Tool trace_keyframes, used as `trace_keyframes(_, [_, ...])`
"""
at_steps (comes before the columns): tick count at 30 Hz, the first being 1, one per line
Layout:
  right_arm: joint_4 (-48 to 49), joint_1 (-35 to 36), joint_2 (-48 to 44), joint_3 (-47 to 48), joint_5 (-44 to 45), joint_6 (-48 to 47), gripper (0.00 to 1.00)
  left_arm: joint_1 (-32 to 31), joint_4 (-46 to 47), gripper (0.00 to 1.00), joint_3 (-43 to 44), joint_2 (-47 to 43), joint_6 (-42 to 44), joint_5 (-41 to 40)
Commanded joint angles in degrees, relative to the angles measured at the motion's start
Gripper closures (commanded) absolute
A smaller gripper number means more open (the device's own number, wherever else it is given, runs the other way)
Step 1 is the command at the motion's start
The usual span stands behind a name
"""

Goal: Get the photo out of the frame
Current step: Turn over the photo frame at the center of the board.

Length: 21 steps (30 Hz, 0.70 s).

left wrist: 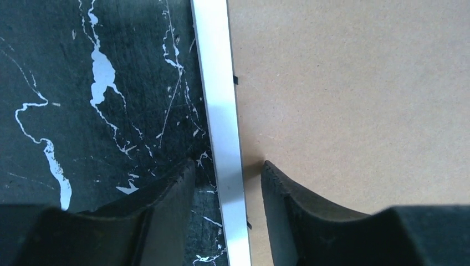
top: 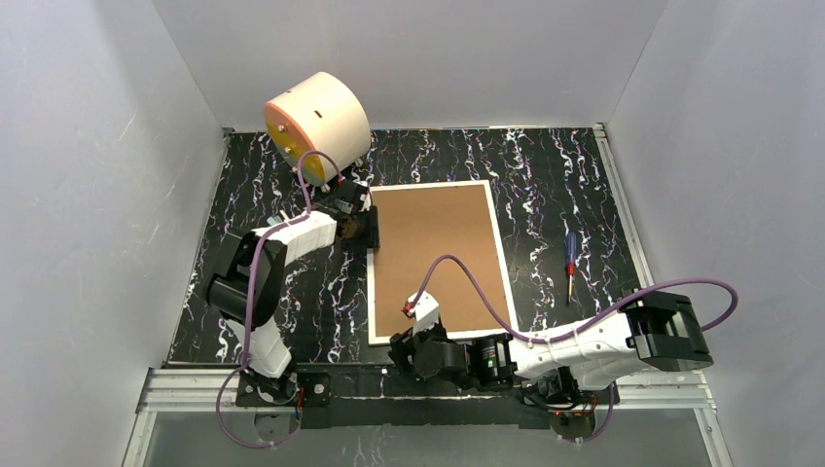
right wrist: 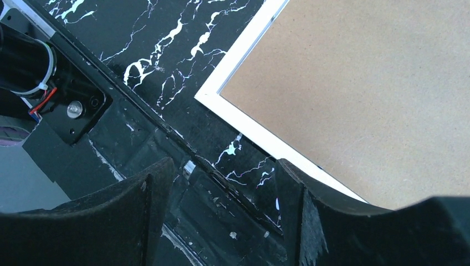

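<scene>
Found the frame [top: 371, 292] lying face down near the middle of the black marbled table [top: 545, 185], with its brown back panel [top: 438, 258] turned up inside the thin white border. Could not see the photo in any view. Saw the left gripper [left wrist: 226, 163] down at the frame's left rail, toward the far end, jaws partly apart and astride the white strip. Noted one finger [left wrist: 166, 210] over the table and the other [left wrist: 299, 216] over the brown panel, with a sliver of gap on each side of the rail, so nothing was clamped. Saw the right gripper [right wrist: 224, 166] low over the near edge of the table, just beside the frame's near left corner. Noted its jaws spread wide, with only the marbled surface and the dark mounting strip showing between them, holding nothing. Spotted a cream cylinder [top: 316, 122] with an orange face at the far left of the table, beyond the frame's far left corner. Spotted a screwdriver [top: 571, 255] with a blue and red handle lying on the table to the right of the frame, apart from it.
</scene>
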Motion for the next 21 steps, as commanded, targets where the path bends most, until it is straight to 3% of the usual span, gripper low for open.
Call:
trace_keyframes(1, [2.4, 0.0, -0.6, 0.0, 0.0, 1.4, 0.26, 1.0, 1.0, 0.59, -1.6, 1.1, 1.3, 1.0])
trace_keyframes(6, [1.7, 0.0, 0.8, 0.9, 0.2, 1.3, 0.25, 1.0, 0.5, 0.73, -2.2, 3.2, 2.5, 0.5])
trace_keyframes(13, [1.1, -0.1, 3.4, 1.3, 2.1, -1.9, 0.22, 1.0, 0.4, 1.00, -4.0, 2.0, 3.3, 0.0])
trace_keyframes(21, [3.3, -0.1, 10.1, 5.0, 0.8, -17.9, 0.19, 1.0, -3.2, 1.00, 0.4, -4.3, 3.6, 3.5])
